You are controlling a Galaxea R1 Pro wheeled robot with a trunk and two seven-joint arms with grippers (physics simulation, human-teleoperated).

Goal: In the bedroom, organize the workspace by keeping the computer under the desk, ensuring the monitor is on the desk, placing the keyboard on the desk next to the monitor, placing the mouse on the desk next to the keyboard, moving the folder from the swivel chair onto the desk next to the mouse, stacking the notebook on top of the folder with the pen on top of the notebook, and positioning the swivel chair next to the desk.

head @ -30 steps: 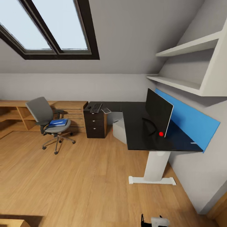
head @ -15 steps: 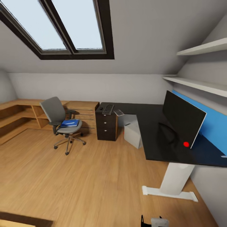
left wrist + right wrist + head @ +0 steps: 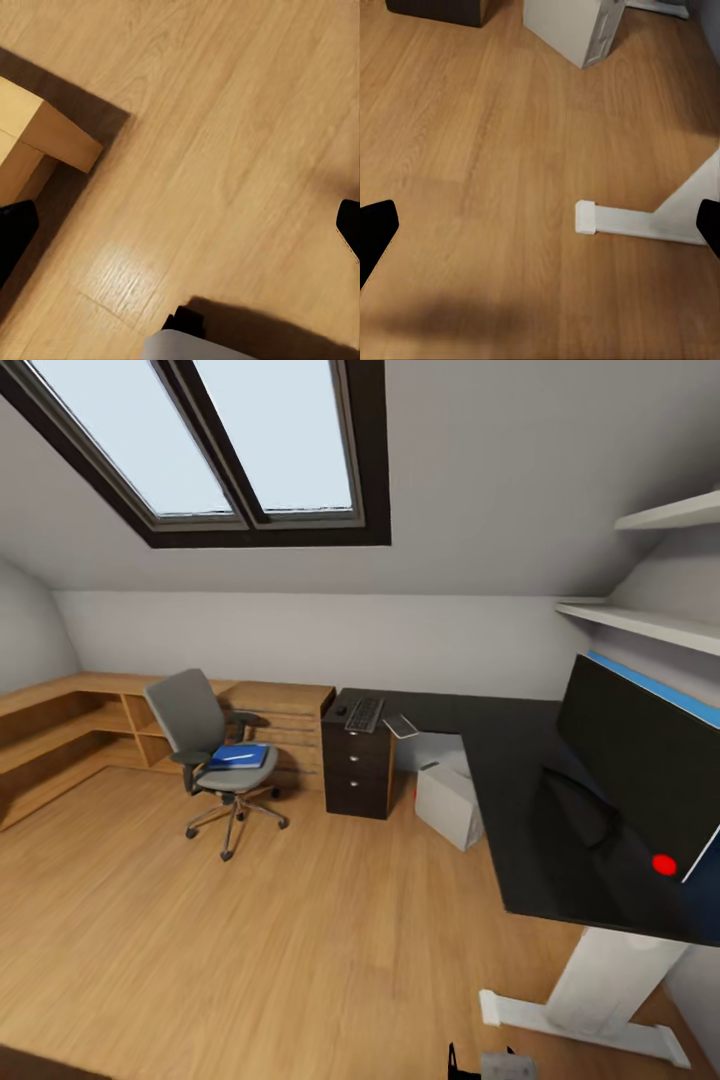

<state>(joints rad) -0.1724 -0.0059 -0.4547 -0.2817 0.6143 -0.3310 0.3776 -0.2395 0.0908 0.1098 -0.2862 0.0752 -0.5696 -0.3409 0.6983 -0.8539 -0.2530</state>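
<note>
Sloped attic walls and a skylight frame a wooden floor, with the desk [image 3: 520, 830] along the right wall. Its monitor [image 3: 650, 765] stands near the front end; the keyboard [image 3: 365, 713], mouse [image 3: 341, 710] and notebook [image 3: 401, 726] lie at the far corner above the drawers. The computer [image 3: 450, 800] sits under the desk. Well apart, the chair [image 3: 210, 745] carries the folder [image 3: 240, 756] with the pen [image 3: 238, 757] on it. Both wrist views look down at bare floor; each claw's dark fingertips [image 3: 376, 229] sit at opposite frame edges, so both seem spread wide and empty. The step looks like driving to the chair: stop square to the seat, close enough to reach the folder without nudging the castors.
</note>
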